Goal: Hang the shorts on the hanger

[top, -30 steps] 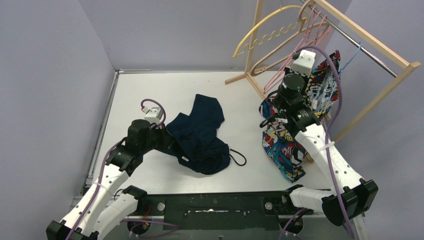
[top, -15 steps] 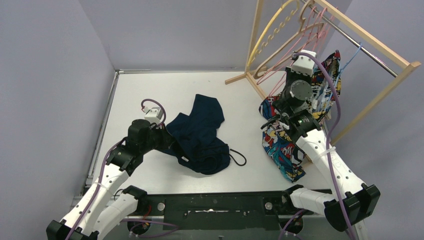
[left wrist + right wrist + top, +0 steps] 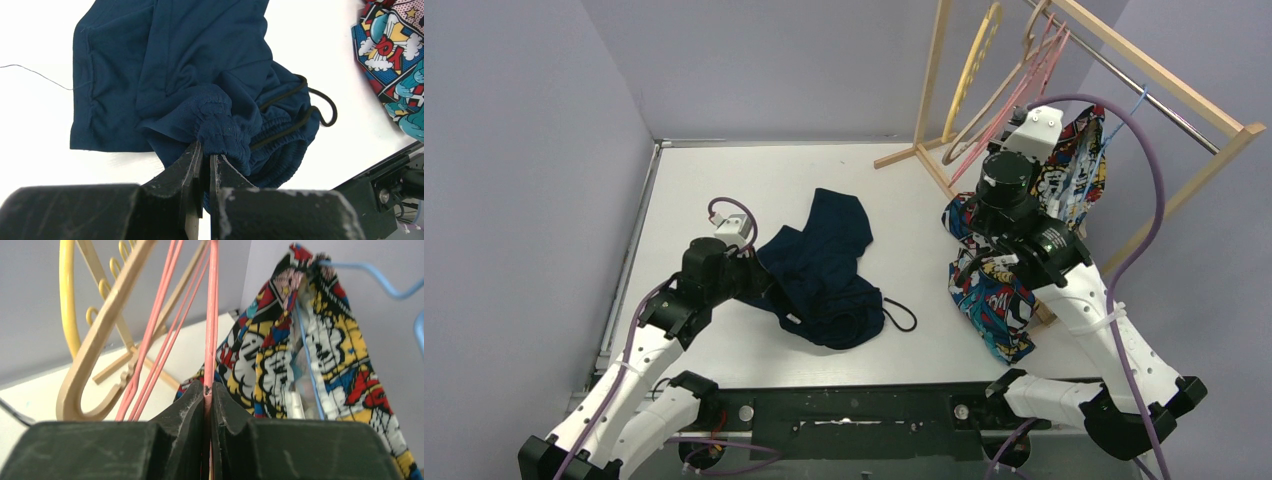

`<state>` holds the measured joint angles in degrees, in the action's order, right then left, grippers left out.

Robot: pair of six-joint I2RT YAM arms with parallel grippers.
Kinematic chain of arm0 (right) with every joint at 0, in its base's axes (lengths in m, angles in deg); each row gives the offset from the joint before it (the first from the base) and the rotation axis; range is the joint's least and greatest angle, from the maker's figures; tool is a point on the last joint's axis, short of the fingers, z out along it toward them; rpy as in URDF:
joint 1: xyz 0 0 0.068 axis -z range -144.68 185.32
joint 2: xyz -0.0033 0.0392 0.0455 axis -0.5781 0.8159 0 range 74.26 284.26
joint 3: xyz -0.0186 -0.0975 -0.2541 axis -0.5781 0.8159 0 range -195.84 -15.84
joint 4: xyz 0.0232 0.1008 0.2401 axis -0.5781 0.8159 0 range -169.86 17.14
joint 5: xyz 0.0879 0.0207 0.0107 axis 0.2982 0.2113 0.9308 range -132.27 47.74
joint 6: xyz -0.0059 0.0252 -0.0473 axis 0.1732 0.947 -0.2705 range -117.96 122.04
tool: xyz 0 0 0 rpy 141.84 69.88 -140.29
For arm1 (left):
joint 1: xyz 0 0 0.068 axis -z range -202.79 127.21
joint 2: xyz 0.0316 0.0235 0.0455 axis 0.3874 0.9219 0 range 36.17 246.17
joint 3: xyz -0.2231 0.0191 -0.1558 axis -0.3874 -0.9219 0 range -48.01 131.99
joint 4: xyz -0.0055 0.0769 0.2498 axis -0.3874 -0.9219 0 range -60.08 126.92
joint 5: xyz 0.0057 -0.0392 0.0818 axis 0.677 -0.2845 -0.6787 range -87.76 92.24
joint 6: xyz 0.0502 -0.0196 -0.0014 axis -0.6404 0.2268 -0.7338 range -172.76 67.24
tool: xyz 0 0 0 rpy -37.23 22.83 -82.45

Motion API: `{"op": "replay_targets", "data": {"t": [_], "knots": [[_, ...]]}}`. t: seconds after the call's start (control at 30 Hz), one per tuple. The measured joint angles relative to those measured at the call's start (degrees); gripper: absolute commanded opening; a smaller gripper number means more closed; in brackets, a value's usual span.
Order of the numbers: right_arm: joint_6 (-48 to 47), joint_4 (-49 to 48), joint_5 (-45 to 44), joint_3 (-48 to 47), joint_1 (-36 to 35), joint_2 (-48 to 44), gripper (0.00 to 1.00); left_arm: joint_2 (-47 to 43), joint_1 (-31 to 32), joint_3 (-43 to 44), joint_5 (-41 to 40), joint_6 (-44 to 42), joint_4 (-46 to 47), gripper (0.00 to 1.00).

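The dark navy shorts point(image 3: 824, 265) lie crumpled on the white table, with the black drawstring point(image 3: 902, 315) looping out to the right. My left gripper point(image 3: 759, 285) is shut on the bunched waistband point(image 3: 220, 125) at the left side of the shorts point(image 3: 190, 75). My right gripper point(image 3: 1028, 128) is raised at the wooden rack and is shut on a thin pink hanger point(image 3: 212, 315), which hangs from the rail point(image 3: 1009, 100) among other hangers. The pink wire passes straight between the closed fingers point(image 3: 209, 390).
A wooden clothes rack point(image 3: 1164, 70) stands at the back right. It holds a yellow notched hanger point(image 3: 977, 55), a tan hanger point(image 3: 100, 340), more pink hangers and a comic-print garment point(image 3: 994, 290) on a blue hanger point(image 3: 390, 285). Grey walls enclose the table.
The right gripper has shifted slightly left and up with the pink hanger. The hangers on the rail have swung from broadside to nearly edge-on. The left arm and shorts have not moved.
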<state>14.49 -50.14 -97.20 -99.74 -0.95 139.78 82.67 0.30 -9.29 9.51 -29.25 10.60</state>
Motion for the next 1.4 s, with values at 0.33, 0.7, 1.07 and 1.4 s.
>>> {"op": "replay_targets", "data": {"t": [0.33, 0.7, 1.07, 1.4], "knots": [[23.3, 31.0, 2.9, -0.6, -3.2, -1.1, 0.0, 1.0, -0.4, 0.1, -1.2, 0.3, 0.0, 0.0], [26.3, 34.0, 14.2, 5.6, -7.5, -6.2, 0.0, 3.1, -0.4, 4.8, -2.7, 3.0, -0.7, 0.0], [18.7, 32.3, 34.9, 8.0, -11.3, -8.3, 0.0, 6.8, -0.4, 9.6, -5.6, 5.1, -2.7, 0.0], [13.6, 24.5, 55.4, 12.6, -11.5, -13.4, 0.0, 9.4, -0.4, 12.8, -5.5, 6.1, -5.4, 0.0]]}}
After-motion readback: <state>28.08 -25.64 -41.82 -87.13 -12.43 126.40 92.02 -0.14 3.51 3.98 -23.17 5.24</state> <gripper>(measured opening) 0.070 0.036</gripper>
